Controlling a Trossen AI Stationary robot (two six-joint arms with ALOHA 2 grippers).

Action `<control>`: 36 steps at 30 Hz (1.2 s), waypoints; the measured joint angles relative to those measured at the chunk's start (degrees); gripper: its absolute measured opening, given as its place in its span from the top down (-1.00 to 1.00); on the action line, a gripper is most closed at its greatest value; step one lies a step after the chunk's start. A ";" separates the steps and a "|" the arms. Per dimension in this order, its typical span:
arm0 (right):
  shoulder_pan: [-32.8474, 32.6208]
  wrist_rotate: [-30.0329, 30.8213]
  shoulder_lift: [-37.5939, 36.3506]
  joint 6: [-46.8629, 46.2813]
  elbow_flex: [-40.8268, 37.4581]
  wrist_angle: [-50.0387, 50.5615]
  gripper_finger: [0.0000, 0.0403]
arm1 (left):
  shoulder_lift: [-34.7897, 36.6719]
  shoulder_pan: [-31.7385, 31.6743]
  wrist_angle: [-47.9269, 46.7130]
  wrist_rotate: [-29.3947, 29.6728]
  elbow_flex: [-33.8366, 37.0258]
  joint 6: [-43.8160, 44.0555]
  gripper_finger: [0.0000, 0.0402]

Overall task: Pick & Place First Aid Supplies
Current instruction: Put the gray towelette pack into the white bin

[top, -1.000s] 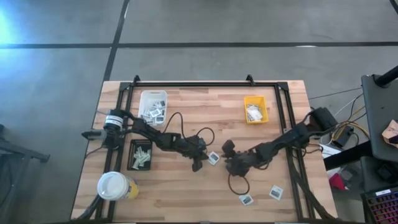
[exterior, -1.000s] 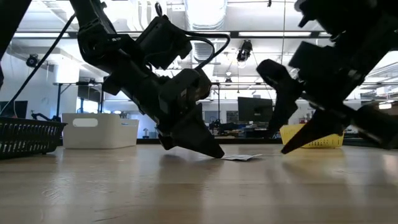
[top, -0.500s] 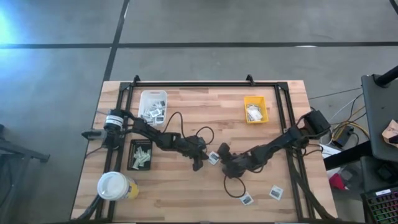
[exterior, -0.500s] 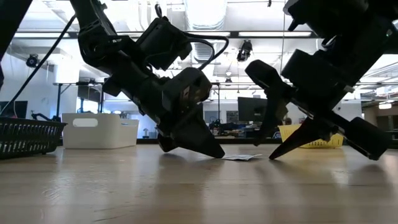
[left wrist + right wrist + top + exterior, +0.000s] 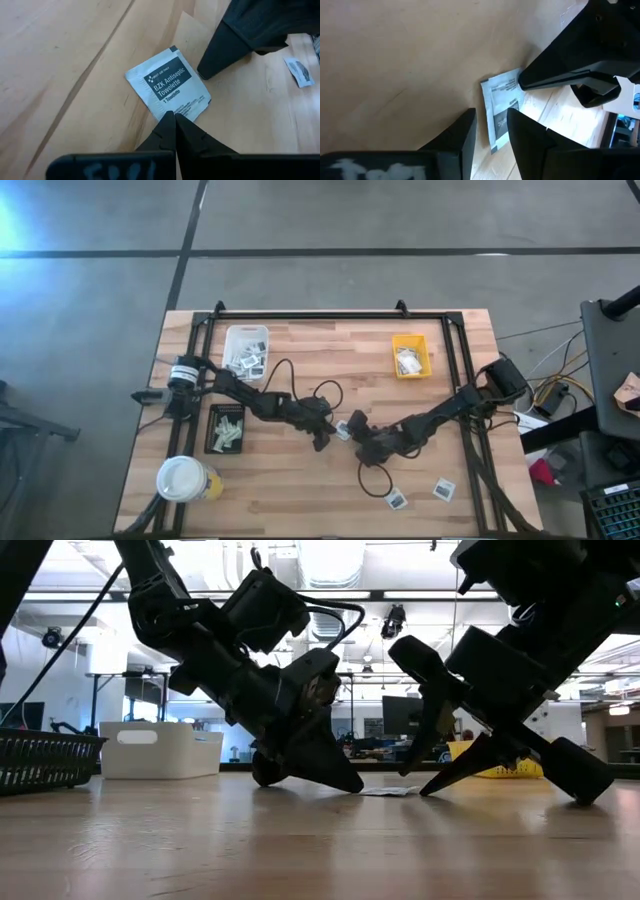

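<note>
White tray (image 5: 246, 338), yellow tray (image 5: 411, 340), black tray (image 5: 212, 430), probably a lidded cup (image 5: 183, 478).

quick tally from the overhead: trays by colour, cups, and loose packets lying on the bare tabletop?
White tray: 1
Yellow tray: 1
Black tray: 1
Cup: 1
Loose packets: 3, one between the grippers, two near the front edge
Total: 7

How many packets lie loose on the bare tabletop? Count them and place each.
3: one packet mid-table between the left gripper and right gripper; two packets near the front edge, right side. Others may be hidden under the arms.
</note>
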State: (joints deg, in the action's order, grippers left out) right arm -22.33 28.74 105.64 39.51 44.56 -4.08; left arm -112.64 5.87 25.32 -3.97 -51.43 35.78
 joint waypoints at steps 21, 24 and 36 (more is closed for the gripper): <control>2.54 1.50 0.87 0.79 0.25 -1.87 0.51 | -0.04 0.00 0.15 -1.33 -0.57 1.84 1.00; 2.39 1.43 0.82 -1.00 0.38 0.15 0.53 | -0.02 -0.15 -0.86 -1.55 -0.65 1.84 1.00; 3.45 1.06 0.97 2.12 0.81 -1.01 0.57 | 0.00 -0.44 -0.37 -4.05 -0.66 0.08 1.00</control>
State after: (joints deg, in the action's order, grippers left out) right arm -18.87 29.80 106.61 41.63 45.36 -5.08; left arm -112.64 5.42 24.95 -8.02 -52.10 35.86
